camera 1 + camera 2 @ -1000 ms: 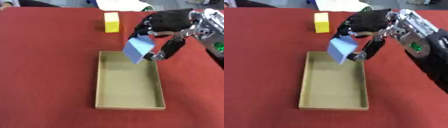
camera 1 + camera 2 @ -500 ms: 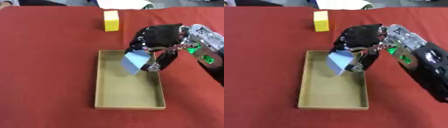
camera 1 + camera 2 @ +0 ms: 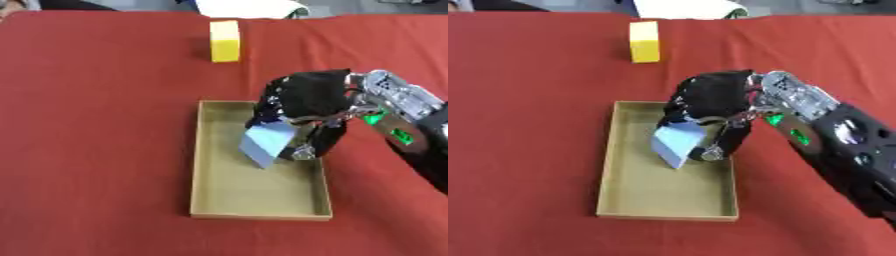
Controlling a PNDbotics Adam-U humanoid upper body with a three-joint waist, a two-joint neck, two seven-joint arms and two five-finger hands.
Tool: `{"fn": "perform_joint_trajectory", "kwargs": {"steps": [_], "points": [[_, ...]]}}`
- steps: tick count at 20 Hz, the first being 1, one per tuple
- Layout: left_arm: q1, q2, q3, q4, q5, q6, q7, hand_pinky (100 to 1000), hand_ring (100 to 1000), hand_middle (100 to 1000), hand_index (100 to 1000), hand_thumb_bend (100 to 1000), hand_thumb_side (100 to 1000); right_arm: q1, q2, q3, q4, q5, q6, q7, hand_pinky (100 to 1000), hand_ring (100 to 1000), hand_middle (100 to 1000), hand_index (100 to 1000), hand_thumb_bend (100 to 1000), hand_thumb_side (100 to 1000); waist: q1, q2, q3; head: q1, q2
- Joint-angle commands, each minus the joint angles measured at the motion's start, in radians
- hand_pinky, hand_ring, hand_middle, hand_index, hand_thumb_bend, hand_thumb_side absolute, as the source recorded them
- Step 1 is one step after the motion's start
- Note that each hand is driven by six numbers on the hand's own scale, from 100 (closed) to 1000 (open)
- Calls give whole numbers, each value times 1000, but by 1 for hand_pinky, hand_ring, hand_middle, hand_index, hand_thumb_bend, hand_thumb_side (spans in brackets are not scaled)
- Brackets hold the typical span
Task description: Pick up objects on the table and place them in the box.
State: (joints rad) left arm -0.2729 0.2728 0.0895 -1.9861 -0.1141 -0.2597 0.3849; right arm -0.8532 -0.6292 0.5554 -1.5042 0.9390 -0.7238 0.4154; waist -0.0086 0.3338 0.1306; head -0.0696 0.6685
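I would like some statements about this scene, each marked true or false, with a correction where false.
1. The right hand holds a light blue block. True.
2. The blue block lies flat on the floor of the box. False: it is tilted, in the hand, over the box.
3. A yellow block stands on the red table beyond the box. True.
4. The yellow block is inside the box. False: it is on the table, apart from it.
5. The left hand is holding the box. False: no left hand shows.

No text, label, brand, number or sign can be read on anything here; every visible surface appears plain.
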Motion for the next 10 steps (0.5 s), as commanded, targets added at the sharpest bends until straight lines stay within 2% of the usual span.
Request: {"fn": "perform_joint_trajectory", "kwargs": {"steps": [1,3,5,6,10], "points": [[-6,6,-1,-14,1,-1,-1,809,696,666,793,214,748,-3,-4,2,-1,30,-24,6,767,725,612,775,205,478,0,-16,3,-2,3],[-7,6,-1,-14,1,-1,-1,809,696,666,793,214,749,0,-2,2,3,41,-32,7,775,751,648,789,269,533,-2,-16,3,-1,2],[-7,6,0,-14,2,-1,-1,809,697,667,793,214,748,2,-1,3,8,52,-43,14,782,769,688,802,296,556,-3,-17,3,-1,1],[-7,6,0,-14,2,-1,-1,809,697,667,794,215,748,2,-1,1,9,56,-48,17,794,793,739,879,317,592,-3,-17,3,-1,1],[-7,6,1,-14,2,-1,0,809,697,667,794,216,747,3,-9,-21,6,62,-57,13,816,829,785,919,353,634,-5,-19,1,2,2]]}}
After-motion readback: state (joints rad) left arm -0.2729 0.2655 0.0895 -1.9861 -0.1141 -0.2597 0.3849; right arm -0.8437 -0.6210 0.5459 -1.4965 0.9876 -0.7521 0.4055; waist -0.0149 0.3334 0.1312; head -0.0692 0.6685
